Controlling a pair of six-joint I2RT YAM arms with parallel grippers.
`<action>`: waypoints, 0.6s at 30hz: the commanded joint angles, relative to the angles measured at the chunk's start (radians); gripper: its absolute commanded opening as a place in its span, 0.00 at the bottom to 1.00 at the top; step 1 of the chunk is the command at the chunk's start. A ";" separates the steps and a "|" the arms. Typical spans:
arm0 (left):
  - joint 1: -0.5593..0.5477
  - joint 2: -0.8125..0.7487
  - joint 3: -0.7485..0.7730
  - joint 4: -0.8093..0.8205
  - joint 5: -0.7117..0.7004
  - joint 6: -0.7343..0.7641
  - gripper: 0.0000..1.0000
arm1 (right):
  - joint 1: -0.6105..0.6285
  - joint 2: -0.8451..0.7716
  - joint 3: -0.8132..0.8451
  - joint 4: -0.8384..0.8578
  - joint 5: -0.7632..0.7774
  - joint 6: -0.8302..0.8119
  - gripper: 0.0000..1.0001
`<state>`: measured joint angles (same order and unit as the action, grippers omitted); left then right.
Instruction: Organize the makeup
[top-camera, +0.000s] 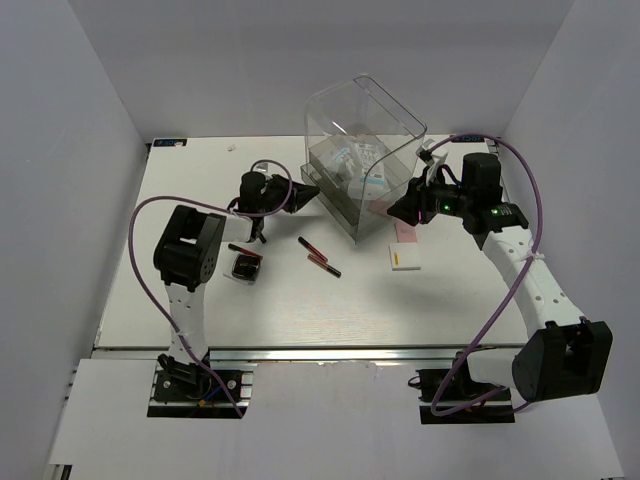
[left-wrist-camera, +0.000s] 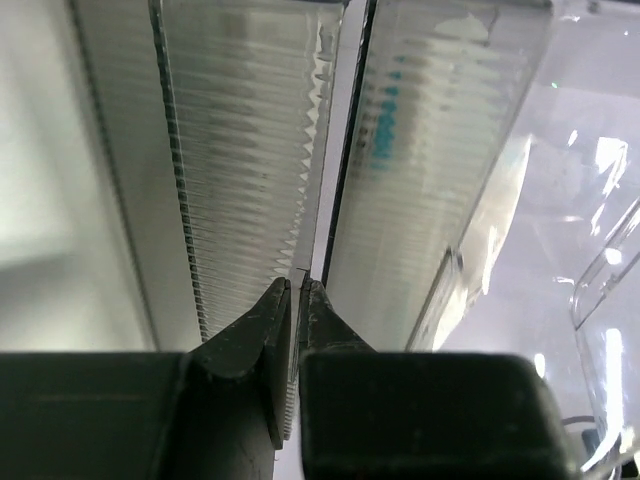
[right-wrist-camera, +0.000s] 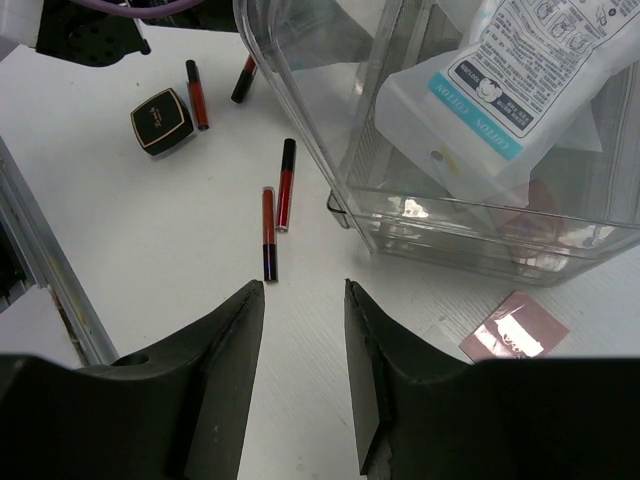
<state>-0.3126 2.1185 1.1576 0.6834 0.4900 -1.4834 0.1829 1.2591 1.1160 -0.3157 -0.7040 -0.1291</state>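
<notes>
The black compact (top-camera: 246, 267) with a bronze centre lies front left; it also shows in the right wrist view (right-wrist-camera: 161, 120). Black-and-red pencils (top-camera: 312, 245) (right-wrist-camera: 268, 232) lie on the table between the compact and the clear case (top-camera: 360, 150). A white blue-printed packet (right-wrist-camera: 520, 70) is inside the case. The pink square (right-wrist-camera: 515, 328) and the white flat box (top-camera: 404, 259) lie right of the case. My left gripper (top-camera: 300, 194) (left-wrist-camera: 298, 290) is shut on a thin ribbed clear edge at the case's lower left. My right gripper (top-camera: 405, 213) (right-wrist-camera: 303, 288) is open and empty by the case's front right corner.
The tall clear case stands at the back centre, its curved top open. White walls enclose the table (top-camera: 300, 310) on three sides. A metal rail (top-camera: 300, 350) runs along the near edge.
</notes>
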 joint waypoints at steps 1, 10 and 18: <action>0.023 -0.117 -0.056 -0.028 0.021 0.038 0.04 | -0.005 -0.023 0.001 0.038 -0.020 0.011 0.44; 0.056 -0.232 -0.133 -0.137 0.032 0.130 0.05 | -0.007 -0.015 -0.004 0.029 -0.018 -0.004 0.44; 0.059 -0.244 -0.111 -0.197 0.019 0.149 0.31 | -0.006 -0.023 -0.016 -0.025 -0.005 -0.114 0.56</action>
<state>-0.2573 1.9503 1.0248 0.5220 0.5068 -1.3560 0.1825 1.2591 1.1137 -0.3214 -0.7063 -0.1715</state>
